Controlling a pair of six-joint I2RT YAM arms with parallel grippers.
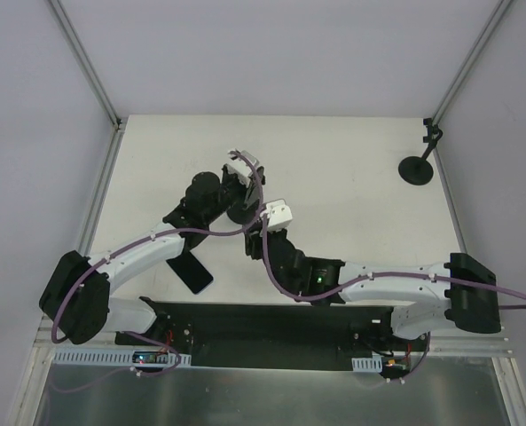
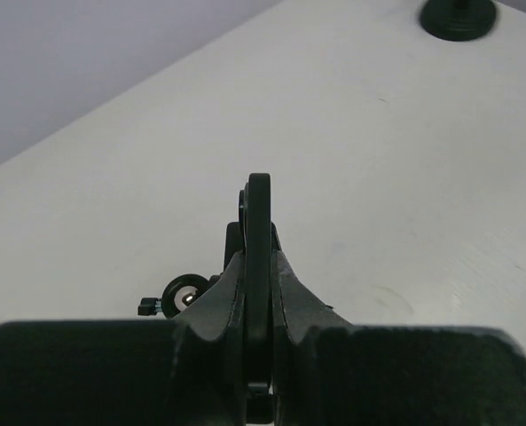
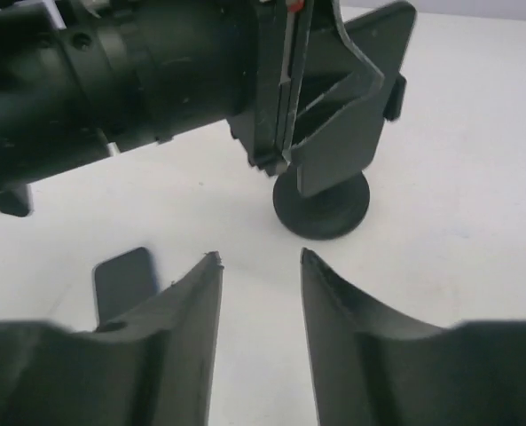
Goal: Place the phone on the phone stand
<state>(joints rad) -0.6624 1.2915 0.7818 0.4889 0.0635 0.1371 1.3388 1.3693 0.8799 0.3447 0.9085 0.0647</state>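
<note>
Nearest the arms' bases, the phone (image 1: 192, 272) lies flat and dark on the white counter (image 1: 351, 177), at about 8 o'clock from the counter's middle and just beside the left arm (image 1: 147, 253); nothing grips it, and it sits apart from the phone stand (image 3: 323, 206). A little farther in, the right fingers (image 3: 192, 306) hang high over the counter, spread fairly wide with only bare surface between them; seen from overhead they sit at about 5 o'clock from the stand's round base, close to it but not touching. In their own camera the base lies ahead at 12 o'clock and the phone shows at 9 o'clock, partly cut off by the near finger. Beyond that, the left fingers (image 2: 216, 306) are pinched narrow on the upper part of the phone stand (a thin black plate, seen edge-on in the left wrist view); the round base is below them at the counter, though I cannot tell whether it rests fully on the surface. Farthest off, at about 2 o'clock near the counter's far right corner, a second black stand (image 1: 420, 166) with a round foot and thin post stands upright, well apart from everything else.
</note>
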